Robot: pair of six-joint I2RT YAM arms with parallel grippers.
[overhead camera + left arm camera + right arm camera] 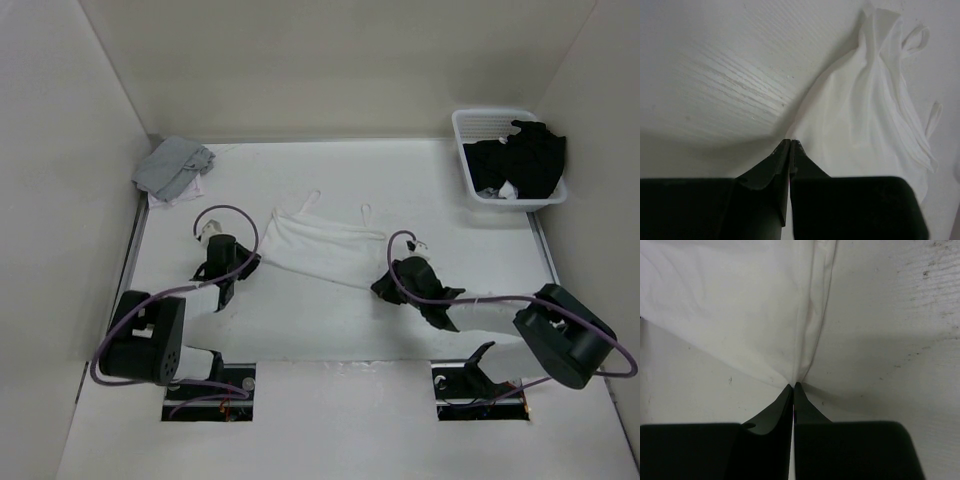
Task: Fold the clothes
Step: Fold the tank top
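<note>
Closest to each wrist camera are its own dark fingers, pressed together. The left gripper [790, 143] is clamped on one near corner of the white garment [875, 125], and the right gripper [794, 385] pinches the other near corner, where the fabric gathers into creases at the tips. From above, the garment lies spread roughly flat in the middle of the table [300, 325], between the two arms, with its thin strings [934, 117] at the far edge. A grey garment [172, 165] sits in the far left corner, and a black garment [525, 155] fills the basket [462, 128] at the far right. No fold shows yet: the piece looks laid out and gripped at its hem, so I judge the folding itself is all left to do.
</note>
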